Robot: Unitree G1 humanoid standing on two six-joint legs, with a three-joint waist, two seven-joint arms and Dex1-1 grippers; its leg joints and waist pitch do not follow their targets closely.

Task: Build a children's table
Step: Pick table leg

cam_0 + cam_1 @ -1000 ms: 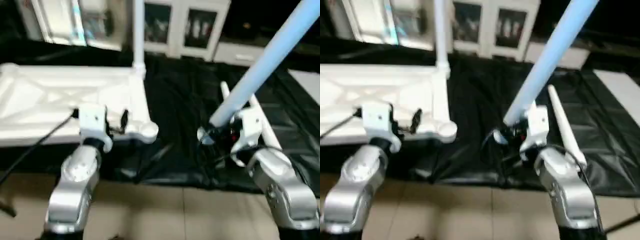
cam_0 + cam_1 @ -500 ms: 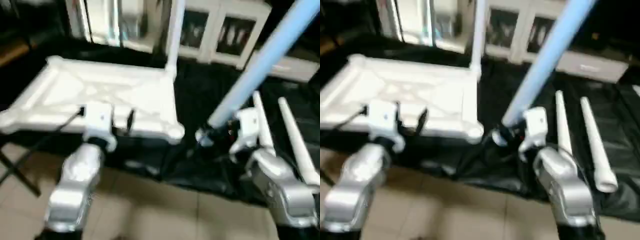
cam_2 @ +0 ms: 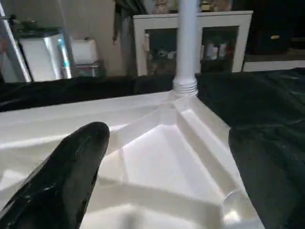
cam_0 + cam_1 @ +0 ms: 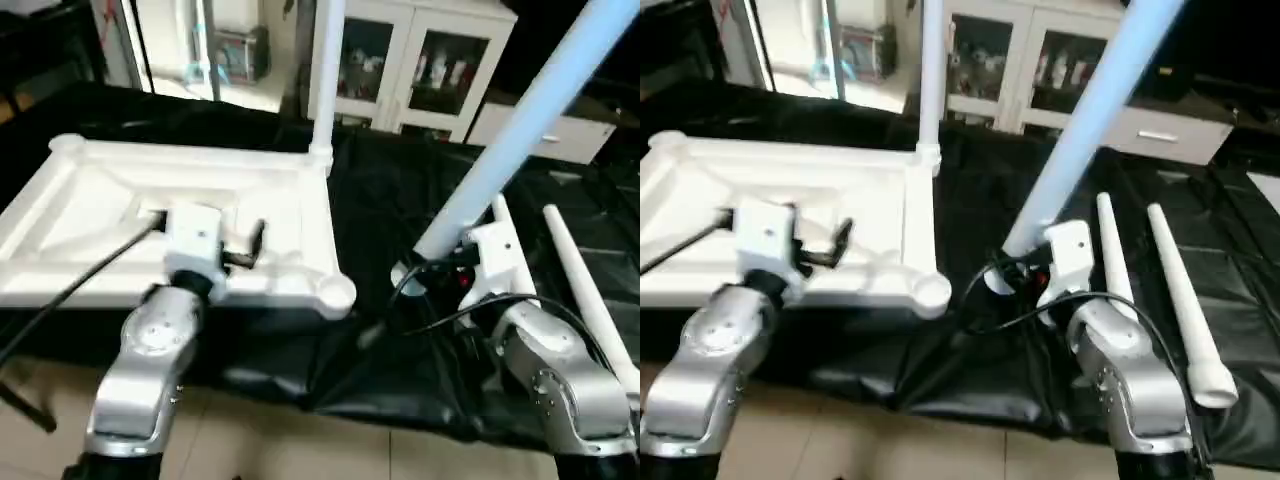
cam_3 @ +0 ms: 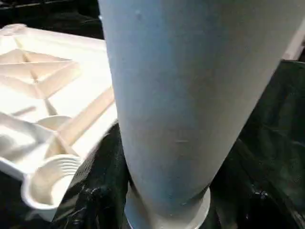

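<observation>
A black sheet (image 4: 400,200) covers a raised table under the work, with pale tiles (image 4: 300,450) showing along its near edge. At the back of the room stands a white cabinet with glass doors (image 4: 410,65), and a bright opening lies toward 11 o'clock.

The table top (image 4: 90,215) lies upside down on the sheet, at about 9 to 10 o'clock in the head views, its ribs facing up. One leg (image 4: 325,70) stands upright in the far corner socket at 12 o'clock. The near corner socket (image 4: 335,292) is empty. Two loose legs (image 4: 1175,290) lie side by side on the sheet at about 3 o'clock.

The left end effector (image 4: 240,245) hovers over the near edge of the top, its black fingers (image 3: 66,176) spread wide with nothing between them. The right end effector (image 4: 425,270) is clamped on the thick end of a fourth leg (image 4: 530,110), which slants up toward 1 o'clock; its flanged foot (image 5: 167,212) hangs above the sheet, near the empty socket but apart from it.

Compared with a second ago, the head camera has swung: more of the top's far left corner and both loose legs have come into sight. Both end effectors keep the same pose and grip, and the held leg keeps its slant.
</observation>
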